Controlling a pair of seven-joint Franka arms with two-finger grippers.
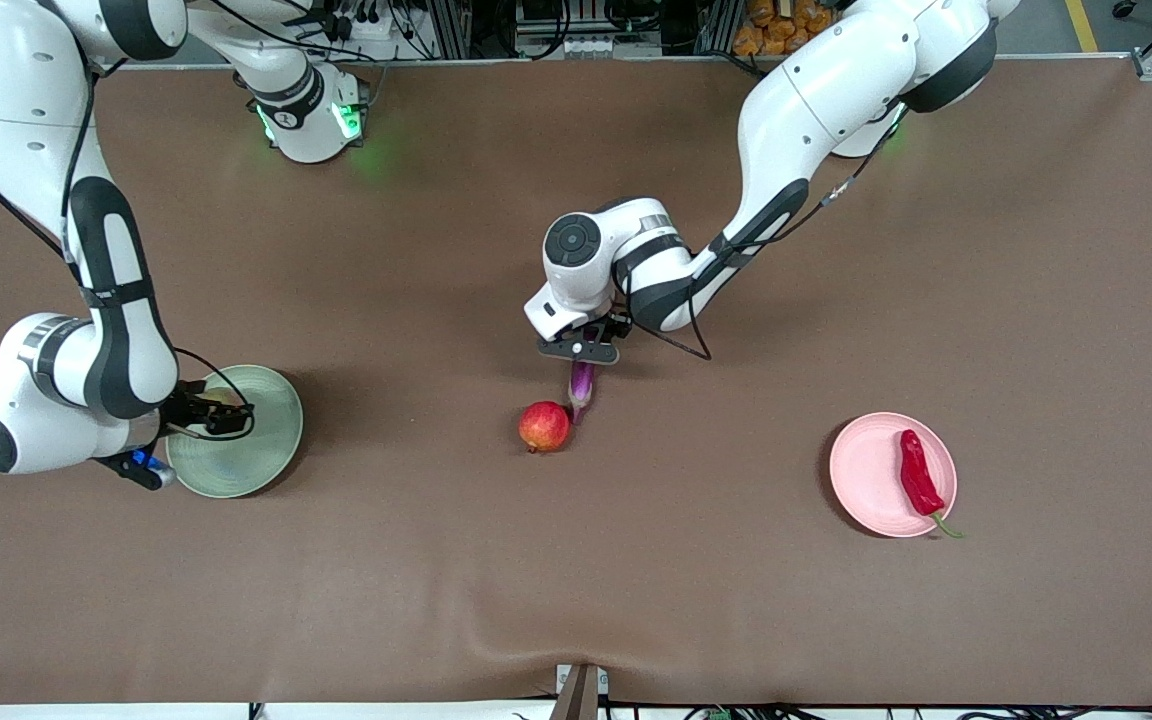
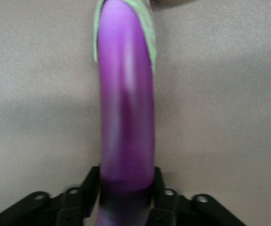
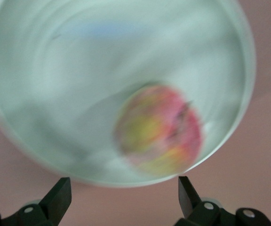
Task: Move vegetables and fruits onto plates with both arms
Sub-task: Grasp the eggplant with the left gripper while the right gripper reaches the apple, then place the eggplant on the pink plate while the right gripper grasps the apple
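Note:
The long purple eggplant (image 1: 582, 385) (image 2: 126, 117) lies mid-table, its green-capped end next to the red pomegranate (image 1: 545, 426). My left gripper (image 1: 584, 352) (image 2: 126, 188) is down over the eggplant's other end, a finger pressed against each side. A yellowish-pink peach (image 3: 159, 132) rests in the pale green plate (image 1: 246, 450) (image 3: 55, 94) at the right arm's end. Just above that plate's rim hangs my right gripper (image 1: 221, 415) (image 3: 124, 195), open with nothing between its fingers. The red chili pepper (image 1: 918, 472) lies on the pale pink plate (image 1: 871, 475) toward the left arm's end.
The brown table stretches wide around the plates. The chili's green stem sticks out over the pink plate's rim on the side nearer to the front camera. A small grey bracket (image 1: 581, 690) sits at the table's front edge.

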